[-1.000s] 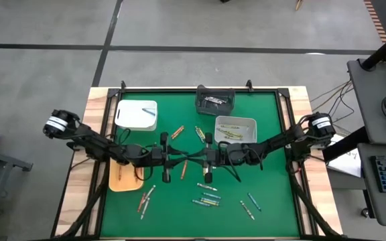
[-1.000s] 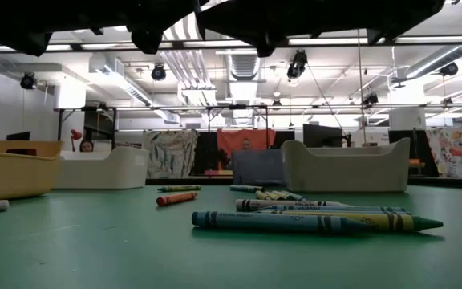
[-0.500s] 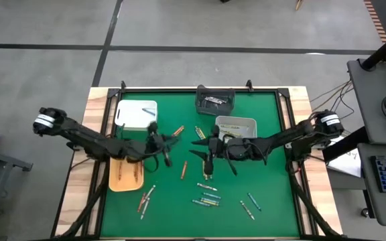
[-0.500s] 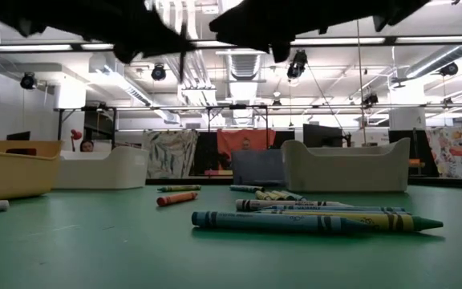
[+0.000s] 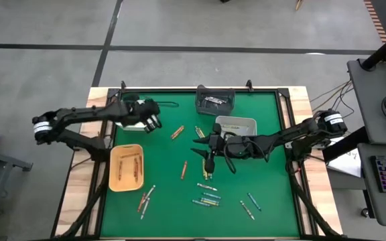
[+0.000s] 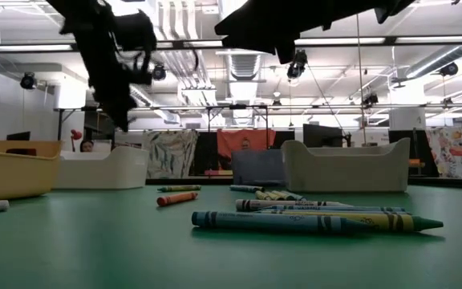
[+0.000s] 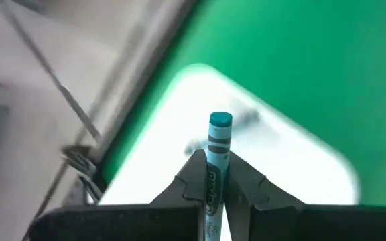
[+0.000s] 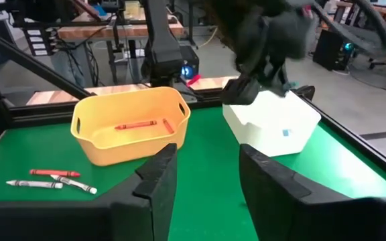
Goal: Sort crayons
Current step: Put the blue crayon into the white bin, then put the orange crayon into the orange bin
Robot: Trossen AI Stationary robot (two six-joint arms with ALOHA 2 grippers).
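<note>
Your left pincer (image 5: 154, 122) is clamped on a blue-green crayon (image 7: 218, 150) and now hangs over the white tray (image 5: 129, 114); a second ago it was out over the middle of the green table (image 5: 260, 174), well away from that tray, with its fingers only closing. Your right pincer (image 5: 204, 158), which was shut a second ago, now stands with its fingers (image 8: 158, 179) apart and nothing between them, well to the far side of the white tray from the left arm's base, near the grey tray (image 5: 236, 127). Judging from that, one crayon looks to have been passed from the right pincer to the left and is ready to be dropped, so the sort is moving on, though many loose crayons (image 5: 208, 199) still lie on the table, well apart from the white tray. The left wrist view alone shows you the crayon's colour and that it sticks out past the fingertips with the white tray beneath it; the high view cannot resolve it. The right wrist and high views both show red-orange crayons (image 8: 137, 125) already in the yellow tray (image 8: 130, 127), just beside the white one.
</note>
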